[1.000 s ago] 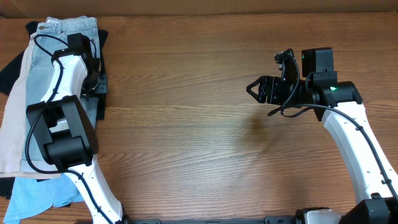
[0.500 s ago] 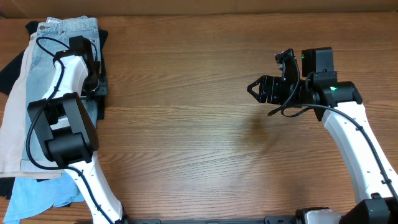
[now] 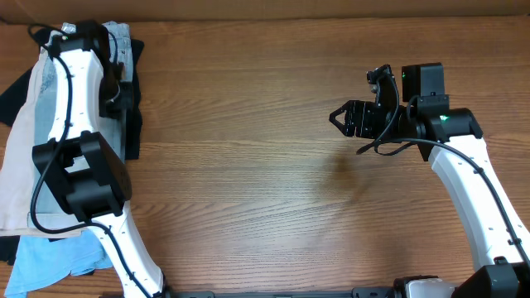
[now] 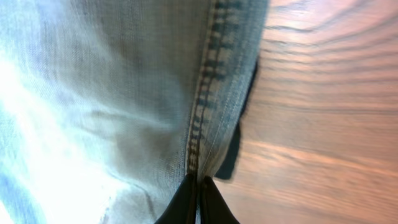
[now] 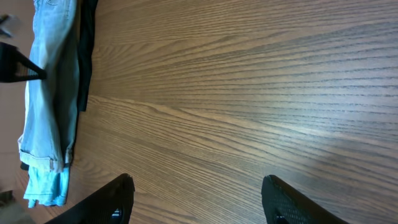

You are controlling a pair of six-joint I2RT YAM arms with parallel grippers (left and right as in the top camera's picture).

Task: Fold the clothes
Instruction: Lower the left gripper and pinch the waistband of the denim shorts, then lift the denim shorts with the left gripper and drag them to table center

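Your left gripper (image 4: pixel 199 194) pinches the denim shorts (image 4: pixel 124 93) by a seam, at the table's (image 3: pixel 248 165) left edge. Pull slowly toward the middle. Your right gripper (image 3: pixel 339 117) hangs partly open.

Two arms, each ending in one gripper: the left gripper (image 4: pixel 198 186), its jaws pressed together on denim, and the right gripper (image 5: pixel 198 183), its jaws spread over bare wood. The garments number four by colour. One pair of denim shorts (image 4: pixel 124 93) is caught between the left jaws. One pair of beige shorts (image 3: pixel 16 165) lies partly under them, on the side away from the right jaws. There is one sky-blue garment (image 3: pixel 41 261), and dark cloth (image 3: pixel 12 87) shows at the pile's edges — whether one piece or more cannot be told. One table (image 3: pixel 248 165) lies under both pairs of jaws.
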